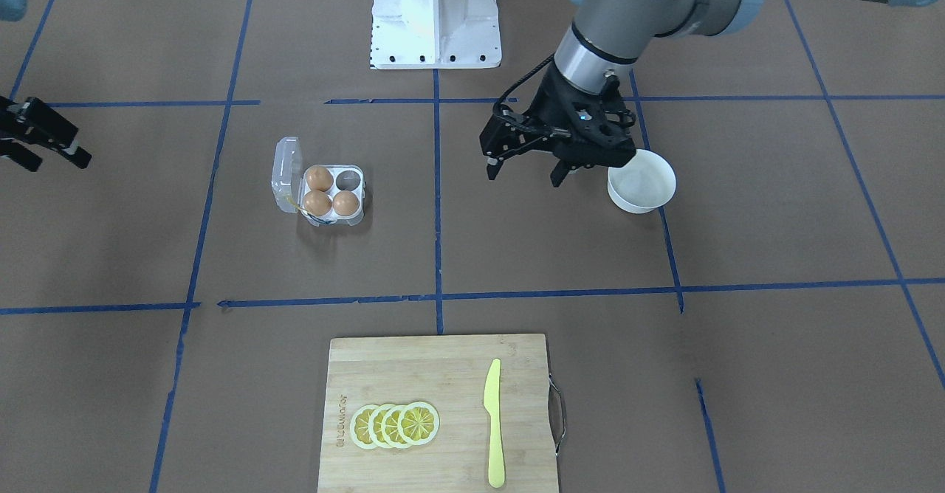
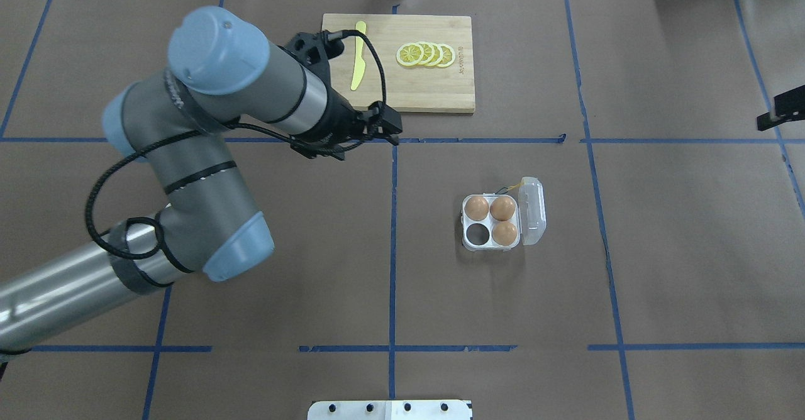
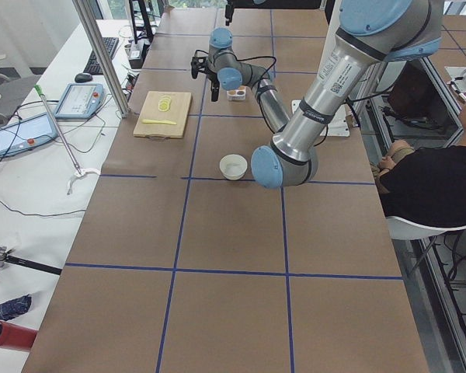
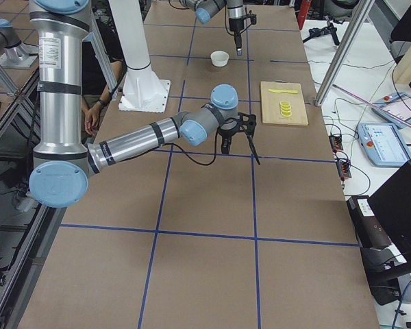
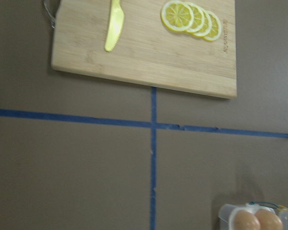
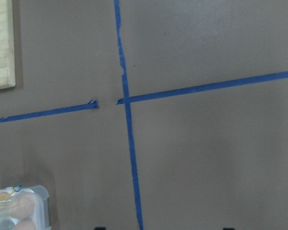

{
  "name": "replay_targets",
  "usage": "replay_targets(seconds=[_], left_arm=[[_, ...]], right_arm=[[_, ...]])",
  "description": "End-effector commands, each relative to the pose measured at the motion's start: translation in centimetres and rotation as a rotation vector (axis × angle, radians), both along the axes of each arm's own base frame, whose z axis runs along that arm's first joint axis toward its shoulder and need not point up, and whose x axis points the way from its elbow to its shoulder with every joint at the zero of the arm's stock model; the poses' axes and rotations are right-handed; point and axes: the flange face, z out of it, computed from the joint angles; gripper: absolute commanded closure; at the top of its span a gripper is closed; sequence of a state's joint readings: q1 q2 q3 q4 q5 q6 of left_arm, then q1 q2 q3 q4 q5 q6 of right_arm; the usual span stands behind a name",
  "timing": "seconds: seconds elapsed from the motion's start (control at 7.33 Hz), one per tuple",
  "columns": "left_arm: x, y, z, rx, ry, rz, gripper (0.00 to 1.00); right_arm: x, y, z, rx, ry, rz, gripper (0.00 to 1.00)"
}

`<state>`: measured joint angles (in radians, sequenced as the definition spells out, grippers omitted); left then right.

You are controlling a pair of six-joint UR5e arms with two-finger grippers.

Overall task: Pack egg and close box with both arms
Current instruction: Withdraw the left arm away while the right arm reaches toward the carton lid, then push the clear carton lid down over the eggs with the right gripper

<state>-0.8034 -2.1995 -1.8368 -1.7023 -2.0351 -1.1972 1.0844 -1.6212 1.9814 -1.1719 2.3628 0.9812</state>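
Note:
The clear egg box (image 1: 332, 190) sits open on the table with its lid (image 1: 286, 174) folded back. Three tan eggs (image 1: 319, 178) fill three cups; one cup (image 1: 348, 179) is empty. The box also shows in the overhead view (image 2: 491, 221) and at the bottom edge of both wrist views (image 5: 252, 218) (image 6: 19, 211). My left gripper (image 1: 524, 176) is open and empty. It hangs above the table beside the white bowl (image 1: 641, 181), well apart from the box. My right gripper (image 1: 57, 162) is open and empty at the table's far side.
The white bowl looks empty. A bamboo cutting board (image 1: 435, 375) holds several lemon slices (image 1: 395, 425) and a yellow plastic knife (image 1: 493, 423). The white pedestal (image 1: 435, 17) stands at the robot's side. Blue tape lines cross the brown table.

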Motion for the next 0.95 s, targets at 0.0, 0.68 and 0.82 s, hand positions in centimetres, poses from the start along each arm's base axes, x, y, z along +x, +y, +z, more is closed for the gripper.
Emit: replay_targets(seconds=[0.0,0.68,0.82], left_arm=[[-8.3,-3.9,2.0,0.074,-0.075,-0.074,0.00],[-20.5,-7.3,12.2,0.248,-0.248,0.055,0.00],[-20.7,-7.3,12.8,0.242,-0.251,0.056,0.00]], right_arm=[[-6.0,2.7,-0.4,0.008,-0.015,-0.107,1.00],[-24.8,4.2,-10.8,0.062,-0.070,-0.192,1.00],[-27.5,2.7,-13.3,0.069,-0.090,-0.189,1.00]])
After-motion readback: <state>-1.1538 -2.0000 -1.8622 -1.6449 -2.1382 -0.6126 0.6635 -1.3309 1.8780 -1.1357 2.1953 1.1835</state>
